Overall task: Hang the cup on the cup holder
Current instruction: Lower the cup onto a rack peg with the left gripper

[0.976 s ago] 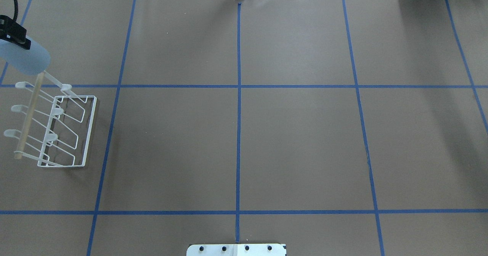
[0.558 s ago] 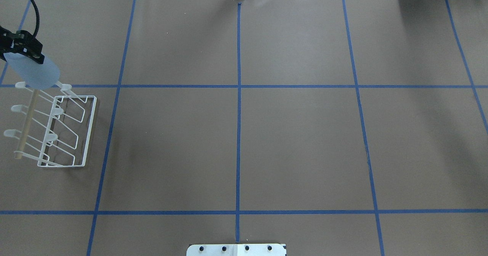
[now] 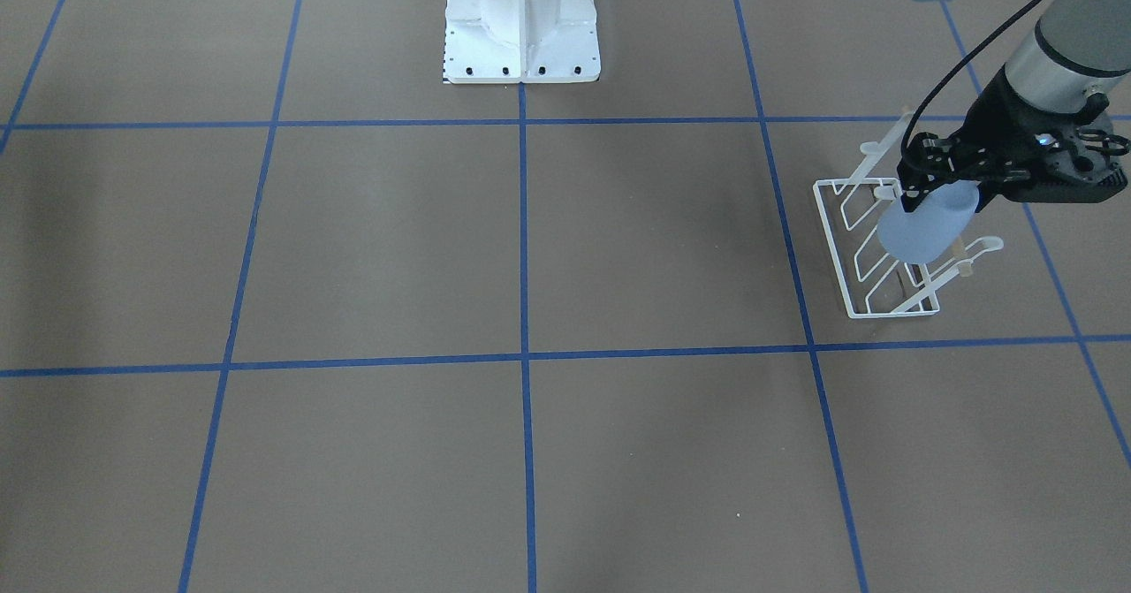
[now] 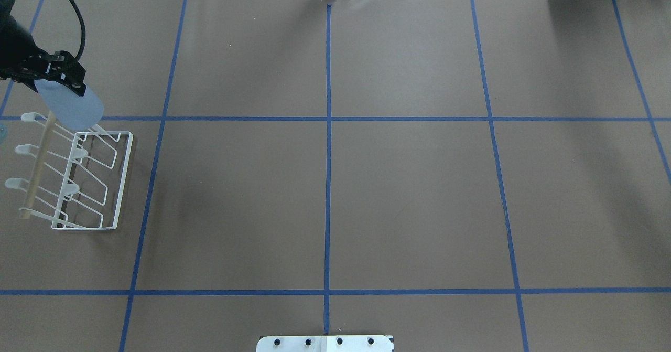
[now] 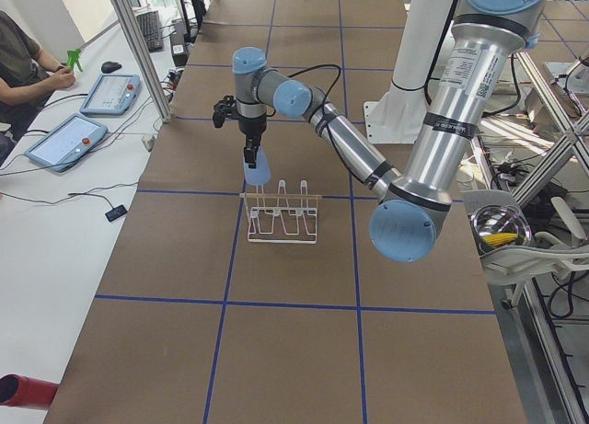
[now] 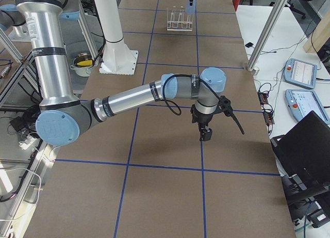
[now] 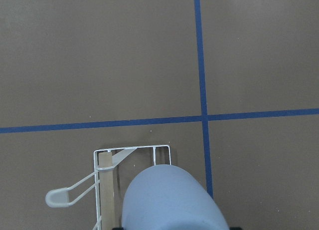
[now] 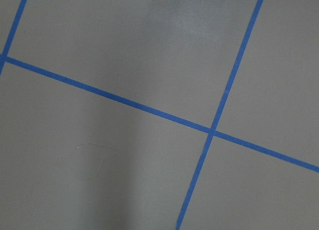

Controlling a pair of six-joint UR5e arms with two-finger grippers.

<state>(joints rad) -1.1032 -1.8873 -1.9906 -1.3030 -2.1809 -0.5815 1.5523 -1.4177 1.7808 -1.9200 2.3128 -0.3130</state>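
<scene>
The cup (image 4: pixel 71 105) is a pale blue-grey tumbler, and my left gripper (image 4: pixel 57 76) is shut on its upper end. It hangs tilted over the far end of the cup holder (image 4: pixel 123 179), a white wire rack with paddle-tipped prongs and a wooden rod. From the front, the cup (image 3: pixel 926 222) covers the rack's middle prongs (image 3: pixel 835 248). The left wrist view looks down past the cup (image 7: pixel 172 200) onto the rack's corner (image 7: pixel 132 148). My right gripper (image 6: pixel 205 136) hovers well above bare table far from the rack; I cannot tell whether it is open or shut.
The white robot pedestal (image 3: pixel 521 36) stands at the table's near middle edge. Blue tape lines grid the brown table. A person (image 5: pixel 23 61) sits at a side table with tablets (image 5: pixel 69 139) beyond the far edge.
My left gripper has carried the cup to the right and closer to the rack's far prong. The rack has not moved.
</scene>
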